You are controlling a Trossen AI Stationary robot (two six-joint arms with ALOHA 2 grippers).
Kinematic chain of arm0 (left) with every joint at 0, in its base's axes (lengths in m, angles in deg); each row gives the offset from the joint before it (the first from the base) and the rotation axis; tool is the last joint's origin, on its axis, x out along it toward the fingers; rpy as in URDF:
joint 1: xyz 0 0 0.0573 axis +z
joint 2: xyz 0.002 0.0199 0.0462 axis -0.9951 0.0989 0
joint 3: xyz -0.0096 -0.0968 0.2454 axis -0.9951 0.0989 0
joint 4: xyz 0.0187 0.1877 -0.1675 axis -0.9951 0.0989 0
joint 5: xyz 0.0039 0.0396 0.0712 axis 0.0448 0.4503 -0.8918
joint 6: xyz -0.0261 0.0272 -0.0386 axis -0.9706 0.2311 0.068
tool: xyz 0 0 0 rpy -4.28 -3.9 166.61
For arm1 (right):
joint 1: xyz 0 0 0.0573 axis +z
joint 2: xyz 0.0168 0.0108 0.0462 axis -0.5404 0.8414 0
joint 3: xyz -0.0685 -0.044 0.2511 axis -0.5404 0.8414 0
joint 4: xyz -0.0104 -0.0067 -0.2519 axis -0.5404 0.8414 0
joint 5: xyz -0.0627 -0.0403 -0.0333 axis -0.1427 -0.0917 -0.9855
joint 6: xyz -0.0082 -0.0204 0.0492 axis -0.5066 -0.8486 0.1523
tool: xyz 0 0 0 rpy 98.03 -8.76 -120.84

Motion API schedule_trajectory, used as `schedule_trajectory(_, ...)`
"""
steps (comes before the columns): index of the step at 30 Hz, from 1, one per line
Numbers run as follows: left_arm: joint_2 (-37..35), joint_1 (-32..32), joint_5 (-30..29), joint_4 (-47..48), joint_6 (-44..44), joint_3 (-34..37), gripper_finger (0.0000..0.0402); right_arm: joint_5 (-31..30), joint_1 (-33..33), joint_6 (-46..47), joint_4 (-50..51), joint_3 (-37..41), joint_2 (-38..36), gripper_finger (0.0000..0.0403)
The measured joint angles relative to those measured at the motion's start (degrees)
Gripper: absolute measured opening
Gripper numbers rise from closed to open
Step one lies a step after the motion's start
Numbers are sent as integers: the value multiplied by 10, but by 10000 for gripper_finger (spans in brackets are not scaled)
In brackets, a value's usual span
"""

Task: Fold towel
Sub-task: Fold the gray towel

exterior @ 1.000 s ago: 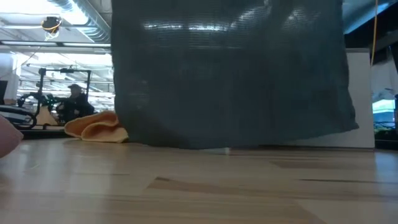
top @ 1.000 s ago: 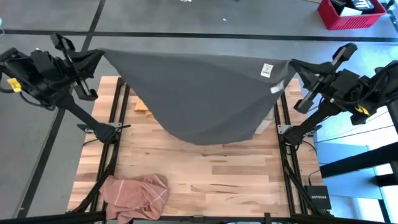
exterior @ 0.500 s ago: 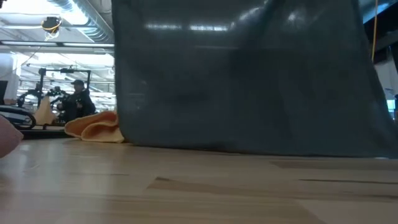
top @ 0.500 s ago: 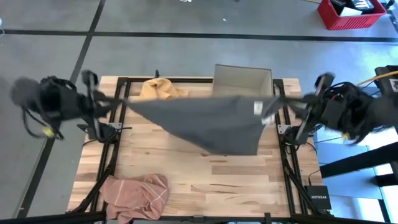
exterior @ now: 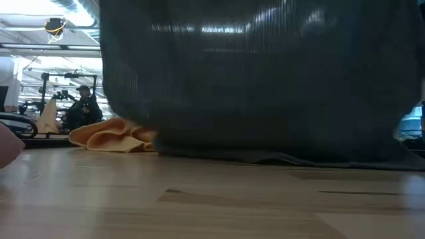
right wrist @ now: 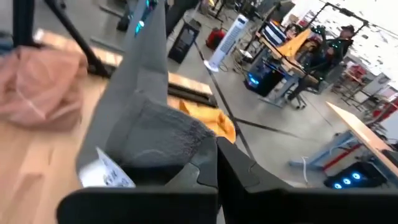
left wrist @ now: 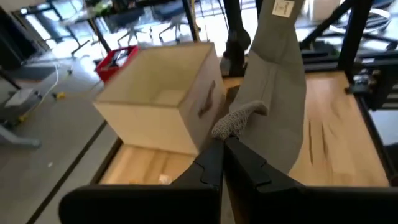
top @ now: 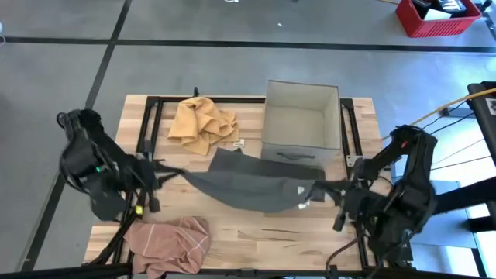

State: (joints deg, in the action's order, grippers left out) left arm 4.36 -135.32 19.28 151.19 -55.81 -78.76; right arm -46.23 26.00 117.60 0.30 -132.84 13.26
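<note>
Wooden table (top: 256,232), grey towel (top: 248,182) stretched between both clamped end effectors

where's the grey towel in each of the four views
High view: grey towel stretched across mid-table between the left gripper and right gripper.
Low view: fills the upper picture, lower edge at the tabletop.
Left wrist view: hangs from the shut fingers, running away up the picture.
Right wrist view: bunched at the shut fingers.
Shared landmark: yellow cloth.

grey floor (top: 232,70), red crate (top: 438,17), seemingly workshop
</note>
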Motion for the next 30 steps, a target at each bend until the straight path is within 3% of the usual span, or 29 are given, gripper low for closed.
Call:
schedule_trajectory(2,13,0,3,-6,-25,24,1,8,-9,23,-29,58,3,1)
schedule_trajectory(12,61,2,12,-14,-175,177,1,172,-58,28,-262,323,6,1)
schedule_trajectory(16,67,4,15,-66,-206,237,1,208,-80,4,-332,369,6,1)
schedule_trajectory(22,66,23,15,-161,-186,306,1,237,-120,-15,-429,433,5,1)
schedule_trajectory(30,66,43,38,-177,-191,333,1,326,-168,-14,-540,500,5,11)
